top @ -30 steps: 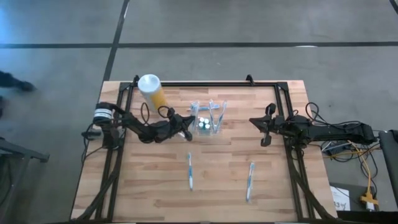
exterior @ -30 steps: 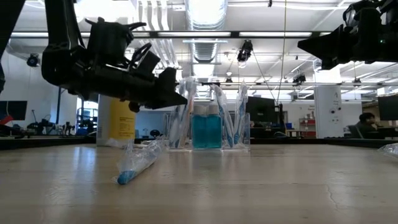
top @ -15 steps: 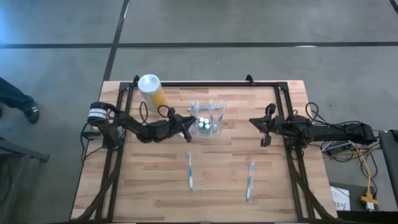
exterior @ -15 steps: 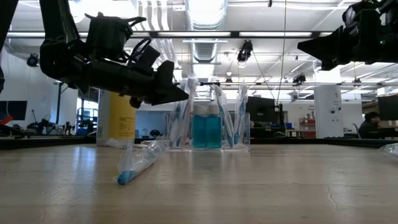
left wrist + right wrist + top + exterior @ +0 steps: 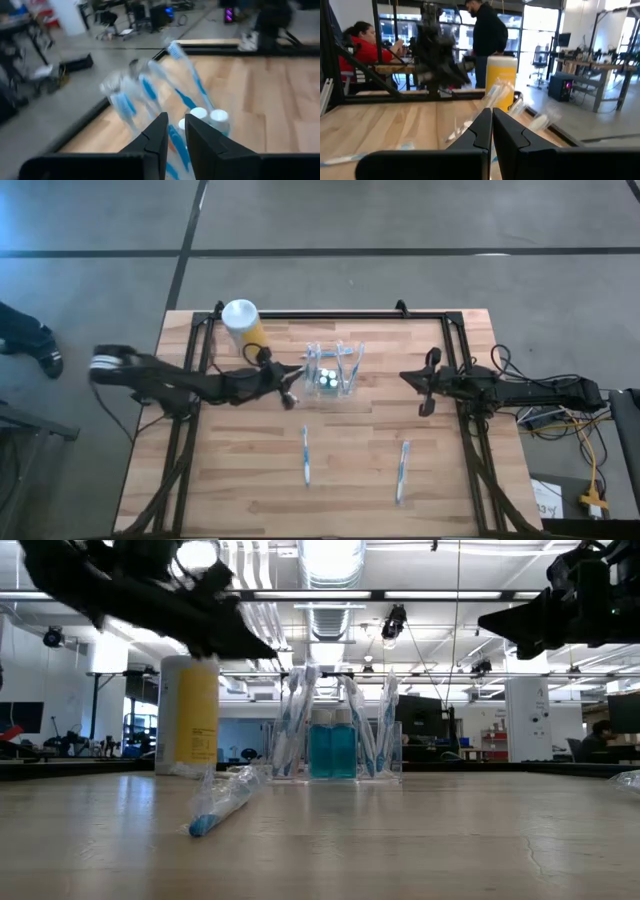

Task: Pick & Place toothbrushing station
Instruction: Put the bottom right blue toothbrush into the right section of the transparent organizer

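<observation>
The toothbrushing station (image 5: pixel 332 372) is a small clear plastic holder with toothbrushes standing in it and blue liquid inside. It stands on its base on the wooden table at the middle back, and shows in the low view (image 5: pixel 334 735) and the left wrist view (image 5: pixel 165 95). My left gripper (image 5: pixel 292 392) hovers just left of it and raised above the table (image 5: pixel 265 648). Its fingers are a narrow gap apart (image 5: pixel 176 135) and hold nothing. My right gripper (image 5: pixel 405 375) is shut (image 5: pixel 492 125) and empty, in the air right of the station.
A yellow canister with a white lid (image 5: pixel 243 325) stands behind and left of the station. Two wrapped toothbrushes (image 5: pixel 306 455) (image 5: pixel 402 470) lie on the table's near half. A black frame (image 5: pixel 330 313) runs along the table's edges. People stand beyond the table (image 5: pixel 487 35).
My left gripper has risen and drawn back a little toward the table's left edge, away from the station, as its arm stretches out flatter. The station has stayed where it was.
</observation>
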